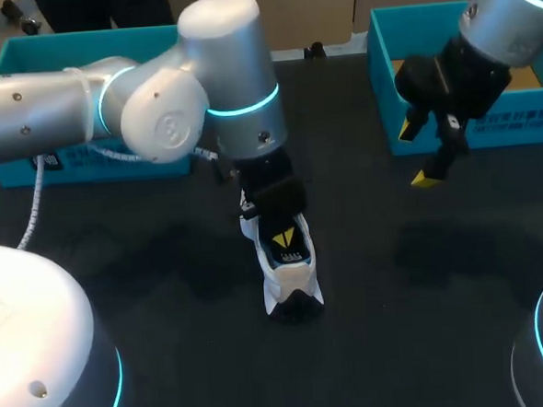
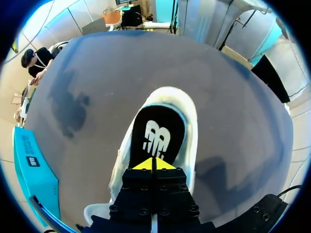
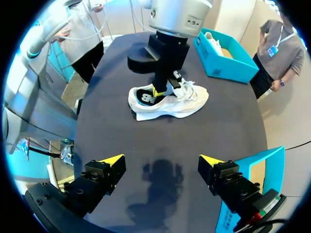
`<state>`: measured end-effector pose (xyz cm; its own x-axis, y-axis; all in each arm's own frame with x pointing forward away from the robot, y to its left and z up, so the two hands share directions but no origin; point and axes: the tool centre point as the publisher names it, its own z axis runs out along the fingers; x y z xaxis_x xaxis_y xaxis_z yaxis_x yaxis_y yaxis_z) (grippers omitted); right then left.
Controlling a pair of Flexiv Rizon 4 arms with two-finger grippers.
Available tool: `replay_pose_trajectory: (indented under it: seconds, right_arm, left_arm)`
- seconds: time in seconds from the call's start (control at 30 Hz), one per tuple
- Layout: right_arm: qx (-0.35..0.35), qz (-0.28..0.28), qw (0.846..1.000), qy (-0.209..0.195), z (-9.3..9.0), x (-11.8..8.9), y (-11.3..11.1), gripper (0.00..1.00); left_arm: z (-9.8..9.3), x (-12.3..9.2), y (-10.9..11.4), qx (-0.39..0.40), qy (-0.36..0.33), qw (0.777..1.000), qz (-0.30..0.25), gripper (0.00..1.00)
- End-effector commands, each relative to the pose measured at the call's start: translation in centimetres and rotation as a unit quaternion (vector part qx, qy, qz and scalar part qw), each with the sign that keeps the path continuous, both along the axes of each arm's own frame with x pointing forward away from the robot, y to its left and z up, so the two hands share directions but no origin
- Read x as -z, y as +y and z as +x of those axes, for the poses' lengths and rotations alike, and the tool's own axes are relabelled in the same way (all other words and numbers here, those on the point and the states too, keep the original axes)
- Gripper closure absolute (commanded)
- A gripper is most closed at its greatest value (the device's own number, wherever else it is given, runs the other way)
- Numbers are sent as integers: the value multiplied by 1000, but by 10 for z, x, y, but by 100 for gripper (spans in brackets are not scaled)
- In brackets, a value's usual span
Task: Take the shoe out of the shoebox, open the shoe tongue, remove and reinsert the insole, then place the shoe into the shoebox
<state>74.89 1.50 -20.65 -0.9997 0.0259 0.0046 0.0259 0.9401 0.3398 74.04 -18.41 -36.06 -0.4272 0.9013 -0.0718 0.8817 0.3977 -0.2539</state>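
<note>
A white shoe (image 1: 293, 283) lies on the black table at the middle, heel end toward the near edge, laces under my left arm. Its black insole (image 2: 156, 127) with a white logo lies in the heel part. My left gripper (image 1: 284, 237) points down into the shoe opening, shut, with its yellow tips together touching the insole (image 3: 143, 97). In the left wrist view the gripper (image 2: 154, 164) sits just behind the logo, with the shoe (image 2: 192, 127) around it. My right gripper (image 1: 416, 155) hangs open and empty, above the table in front of the right box. In its own view the right gripper (image 3: 161, 160) faces the shoe (image 3: 187, 104) from well away.
A teal shoebox (image 1: 474, 122) stands at the back right, close behind my right gripper. Another teal box (image 1: 75, 165) stands at the back left, behind my left arm; the right wrist view shows something white lying inside this box (image 3: 228, 65). Bare black table surrounds the shoe.
</note>
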Motion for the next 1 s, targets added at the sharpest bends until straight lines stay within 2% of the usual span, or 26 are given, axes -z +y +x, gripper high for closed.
replay_pose_trajectory:
  seconds: [0.03, 0.3, 0.6, 0.8, 1.0]
  right_arm:
    - [0, -1, 1000, 0, 0, 1, 0, 0]
    - [0, -1, 1000, 0, 0, 1, 0, 0]
    - [0, -1, 1000, 0, 0, 1, 0, 0]
    - [0, -1, 1000, 0, 0, 1, 0, 0]
    - [0, -1, 1000, 0, 0, 1, 0, 0]
  left_arm:
    - [-3, 12, 0, -5, 1, 1000, -9, 100]
    - [-3, 17, -6, -3, 2, 1000, -6, 100]
    - [-5, 32, -2, 8, 7, 999, 35, 100]
    - [-2, 12, 2, 6, 5, 1000, 30, 100]
    - [-8, -6, -6, 15, 7, 1000, 8, 100]
